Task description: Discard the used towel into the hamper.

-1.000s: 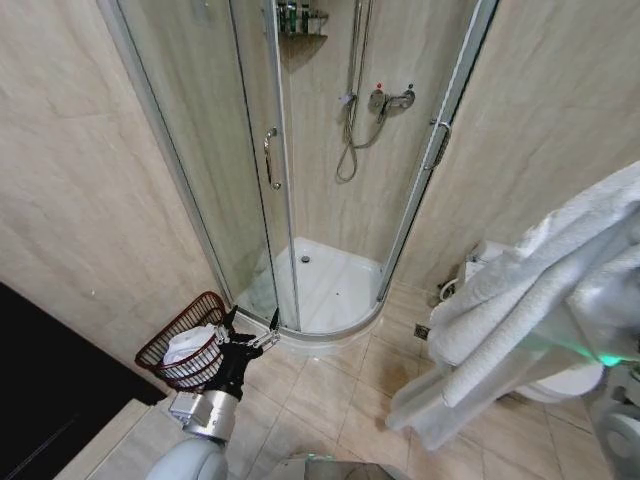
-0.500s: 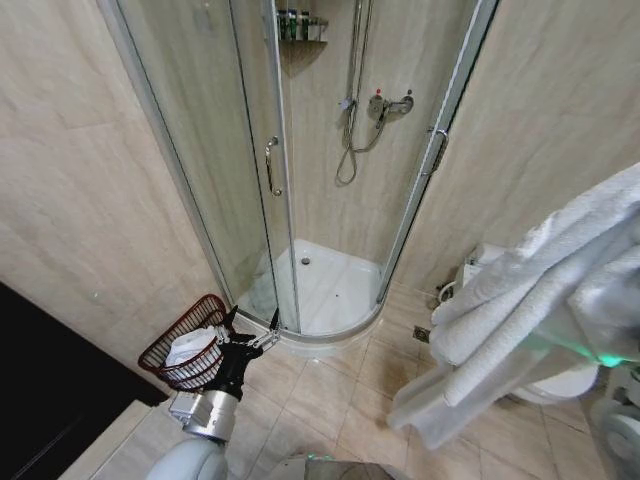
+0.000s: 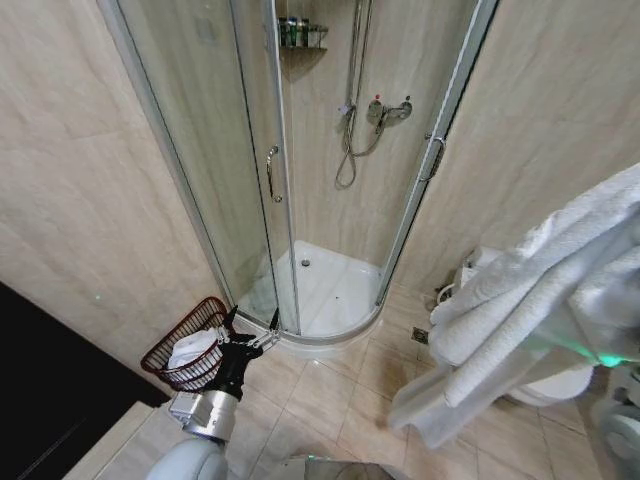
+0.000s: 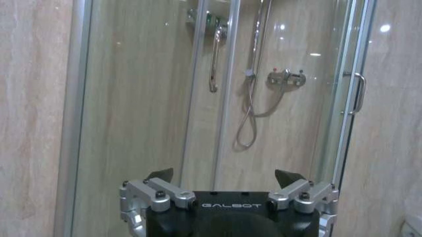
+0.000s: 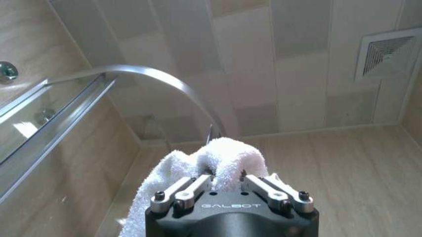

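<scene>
Towel held up high, hamper way down on the floor

The right gripper (image 5: 224,183) is clamped on the fluffy white terry towel (image 3: 530,300) — well apart from the small oblong red-brown slatted hamper (image 3: 190,345), which sits low beside the glass shower cabin (image 3: 300,180). A loose trailing end could snag or miss the rim. The left gripper (image 4: 224,178) hangs open just beside the hamper. The head view shows white cloth inside it — the wrist views don't.
</scene>
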